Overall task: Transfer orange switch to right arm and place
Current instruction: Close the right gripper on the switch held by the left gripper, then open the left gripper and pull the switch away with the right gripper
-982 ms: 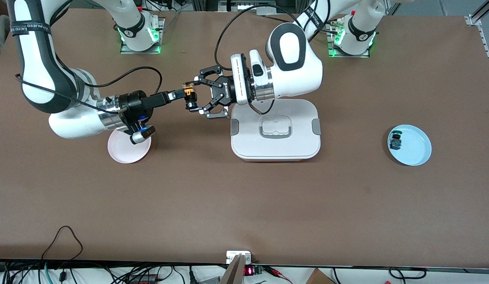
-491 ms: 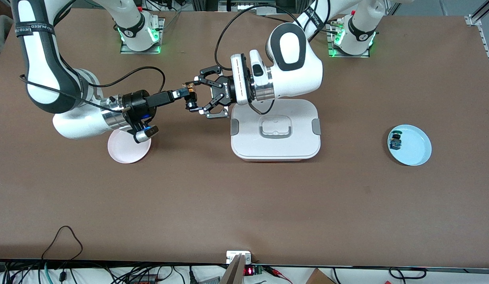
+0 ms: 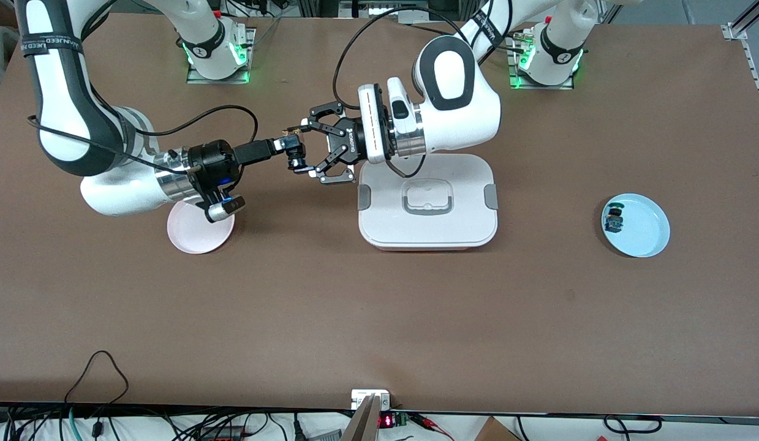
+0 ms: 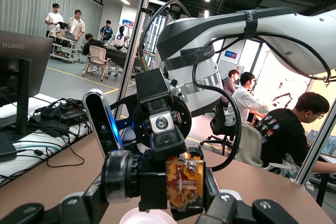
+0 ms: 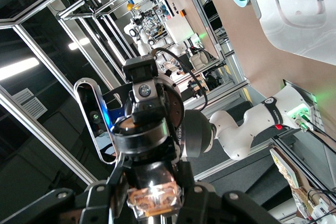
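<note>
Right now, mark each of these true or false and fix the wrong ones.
1. Both end effectors grip the orange switch. True.
2. The handover happens above the pink plate. False: it is in the air over bare table, between the plate and the white lidded box.
3. The blue plate holds a small component. True.
4. The left end effector is open. False: shut on the switch, as is the right end effector.
</note>
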